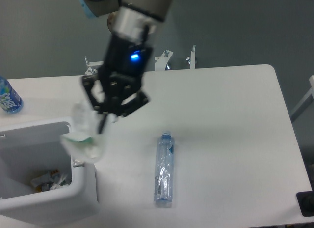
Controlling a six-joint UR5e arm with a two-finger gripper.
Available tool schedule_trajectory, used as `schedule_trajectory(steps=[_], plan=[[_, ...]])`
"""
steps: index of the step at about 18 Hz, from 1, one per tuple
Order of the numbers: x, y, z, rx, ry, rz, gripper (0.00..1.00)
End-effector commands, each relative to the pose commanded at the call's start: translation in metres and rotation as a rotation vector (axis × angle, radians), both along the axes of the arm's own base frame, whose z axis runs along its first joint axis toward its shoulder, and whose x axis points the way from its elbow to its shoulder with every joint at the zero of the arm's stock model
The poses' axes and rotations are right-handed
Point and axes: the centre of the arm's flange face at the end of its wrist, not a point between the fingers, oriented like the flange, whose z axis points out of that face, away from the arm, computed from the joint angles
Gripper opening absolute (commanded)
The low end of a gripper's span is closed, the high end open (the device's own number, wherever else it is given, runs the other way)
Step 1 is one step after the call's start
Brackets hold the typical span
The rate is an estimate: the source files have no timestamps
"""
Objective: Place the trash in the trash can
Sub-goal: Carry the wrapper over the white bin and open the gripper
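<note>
The tool [104,121] is clamped on the crumpled clear plastic bag, which hangs blurred above the right rim of the trash can [81,188] at the counter's [230,129] near left. The crushed clear bottle [164,170] lies flat on the counter, well right of the can.

No text can be read; the blue bottle label [7,101] is too blurred.

1. Trash can [81,191], lower left: mouth open upward; right rim partly under the blurred plastic bag hanging from gripper [105,121].
2. Crushed bottle [164,171] lies lengthwise at centre-bottom, apart from can.
3. Blue-labelled bottle [8,96] upright at left edge.
</note>
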Motion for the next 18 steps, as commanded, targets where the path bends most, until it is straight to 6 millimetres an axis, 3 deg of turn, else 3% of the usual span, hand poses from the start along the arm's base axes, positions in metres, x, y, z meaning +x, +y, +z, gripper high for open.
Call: schedule_trajectory(steps=[2,3,5,6,7,8,14,18], plan=[[0.018,0.016,-0.013,-0.023,0.004,-0.032,0.04],[0.026,0.022,-0.018,-0.028,0.009,-0.050,0.10],[0.032,0.026,-0.021,-0.028,0.032,-0.085,0.32],[0.033,0.027,-0.021,-0.022,0.051,-0.104,0.60],[0.033,0.028,-0.022,-0.013,0.078,-0.126,0.96],[0.032,0.028,-0.021,-0.011,0.085,-0.130,1.00],[0.031,0.028,-0.011,0.001,0.088,-0.117,1.00],[0.002,0.021,-0.003,-0.059,0.117,0.056,1.00]])
